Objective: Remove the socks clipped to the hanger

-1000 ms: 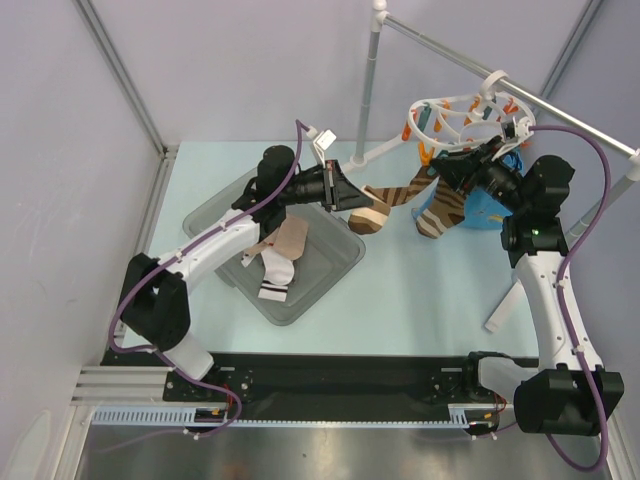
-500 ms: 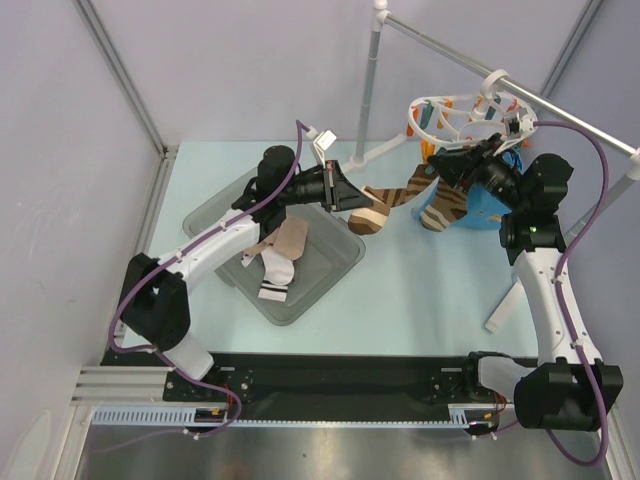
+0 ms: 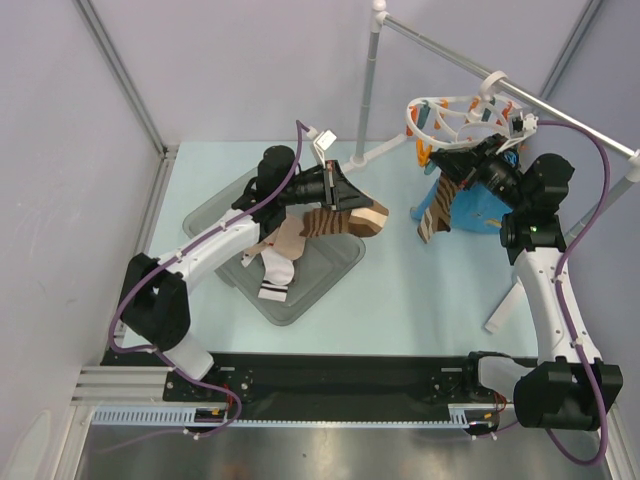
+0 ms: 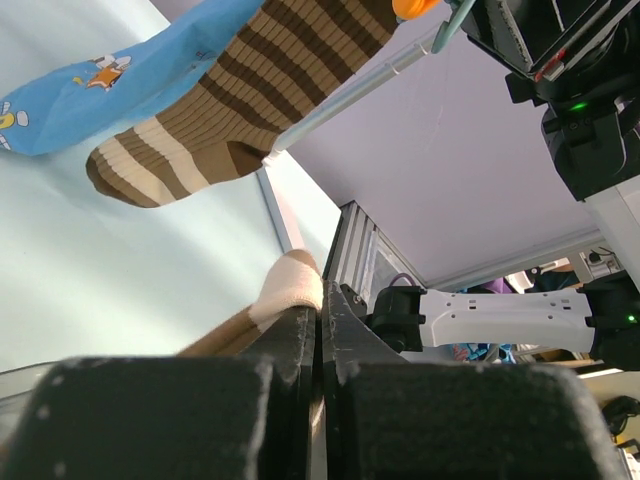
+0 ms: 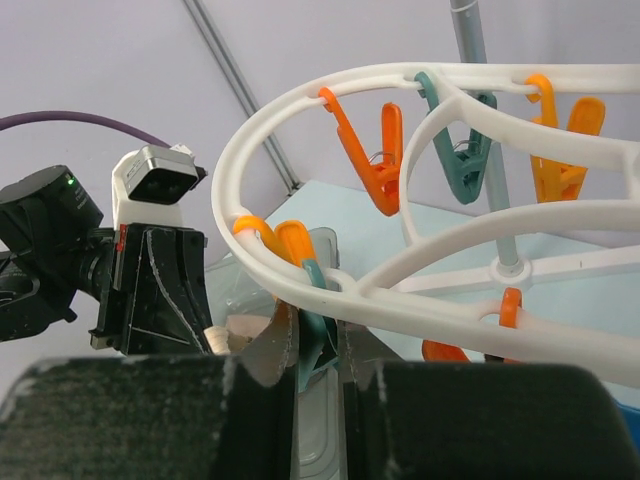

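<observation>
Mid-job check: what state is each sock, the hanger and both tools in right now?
Left tool: shut on the unclipped brown striped sock, over the grey bin
Right tool: shut on a teal clip
Hanger: hooked on the rail
Hanging brown striped sock: clipped by an orange clip
Blue sock: hanging beside it
White sock: lying in the bin

Pale lilac walls close in on every side I can see, with a grey metal strut in the left corner. The counter is light blue-green and evenly lit. A silver rail on its post crosses far right.
</observation>
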Available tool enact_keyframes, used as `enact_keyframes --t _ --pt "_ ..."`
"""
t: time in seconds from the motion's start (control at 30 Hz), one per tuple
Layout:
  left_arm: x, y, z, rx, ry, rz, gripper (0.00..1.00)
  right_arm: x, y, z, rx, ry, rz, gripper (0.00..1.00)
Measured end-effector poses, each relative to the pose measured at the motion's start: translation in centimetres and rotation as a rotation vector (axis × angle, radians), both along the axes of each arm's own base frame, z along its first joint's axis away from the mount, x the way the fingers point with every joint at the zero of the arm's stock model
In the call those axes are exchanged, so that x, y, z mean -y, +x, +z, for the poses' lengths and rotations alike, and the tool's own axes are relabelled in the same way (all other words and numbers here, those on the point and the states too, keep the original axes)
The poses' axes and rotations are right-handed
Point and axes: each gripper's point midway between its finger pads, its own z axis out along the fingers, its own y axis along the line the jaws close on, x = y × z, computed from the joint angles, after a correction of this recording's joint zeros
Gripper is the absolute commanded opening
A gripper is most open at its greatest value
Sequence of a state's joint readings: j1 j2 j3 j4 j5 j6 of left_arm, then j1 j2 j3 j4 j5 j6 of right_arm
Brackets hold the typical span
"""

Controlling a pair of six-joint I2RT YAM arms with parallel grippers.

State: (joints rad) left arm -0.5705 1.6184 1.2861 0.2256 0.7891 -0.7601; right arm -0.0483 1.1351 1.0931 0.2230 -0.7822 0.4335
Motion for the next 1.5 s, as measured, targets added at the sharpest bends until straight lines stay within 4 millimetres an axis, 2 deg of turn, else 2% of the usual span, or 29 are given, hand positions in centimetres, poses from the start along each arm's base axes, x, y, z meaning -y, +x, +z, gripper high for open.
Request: enact_keyframes --t 0.1,0.2,0.3,0.4,0.5,0.67,0.73,0.8,0.87,0.97,1.0,1.1,1.37,1.5 --pt "-0.1 0.1 -0.2 0.000 0.009 0.006 0.00 0.0 0.0 -0.1 -0.008 0.005 -0.002 0.39" --pt "-0.5 0.3 -0.9 0.006 0.050 0.039 0.00 0.1 0.1 -0.6 -0.032 0.003 -0.007 0.50" --pt "-1.8 0.7 -1.5 0.016 0.119 0.111 0.00 0.1 0.2 -1.7 -0.082 -0.007 -0.030 0.56" --pt "-4.0 0.8 -1.4 0.042 0.165 0.176 0.00 0.3 0.1 -3.0 -0.144 -0.019 -0.067 0.66" --pt "-7.0 1.3 -1.5 0.077 0.219 0.263 0.00 0.4 -0.6 -4.0 -0.198 -0.029 -0.097 0.76" --pt "-11.4 1.5 -2.8 0.123 0.367 0.411 0.02 0.0 -3.1 -4.2 -0.237 -0.055 -0.141 0.85" --pt "-12.8 1.7 -3.4 0.141 0.433 0.456 0.03 0.5 -4.2 -4.1 -0.249 -0.058 -0.177 0.91" --pt "-14.4 2.1 -4.5 0.142 0.508 0.502 0.10 1.0 -5.1 -4.3 -0.264 -0.063 -0.210 0.99" --pt "-15.9 2.6 -5.7 0.132 0.577 0.538 0.14 1.5 -5.8 -4.8 -0.292 -0.071 -0.241 1.00" --pt "-17.9 3.4 -7.2 0.101 0.676 0.579 0.29 2.5 -6.7 -5.9 -0.342 -0.090 -0.296 1.00" --pt "-18.3 3.8 -7.6 0.092 0.705 0.591 0.49 2.8 -7.0 -6.3 -0.358 -0.099 -0.314 1.00" --pt "-19.3 4.3 -9.0 0.072 0.772 0.608 0.73 3.9 -7.5 -7.4 -0.393 -0.130 -0.373 1.00" --pt "-19.4 4.1 -9.2 0.065 0.779 0.601 0.77 5.8 -8.5 -11.5 -0.474 -0.166 -0.481 1.00" --pt "-18.3 3.1 -7.7 0.098 0.704 0.553 0.78 7.2 -8.3 -11.7 -0.472 -0.177 -0.564 1.00"
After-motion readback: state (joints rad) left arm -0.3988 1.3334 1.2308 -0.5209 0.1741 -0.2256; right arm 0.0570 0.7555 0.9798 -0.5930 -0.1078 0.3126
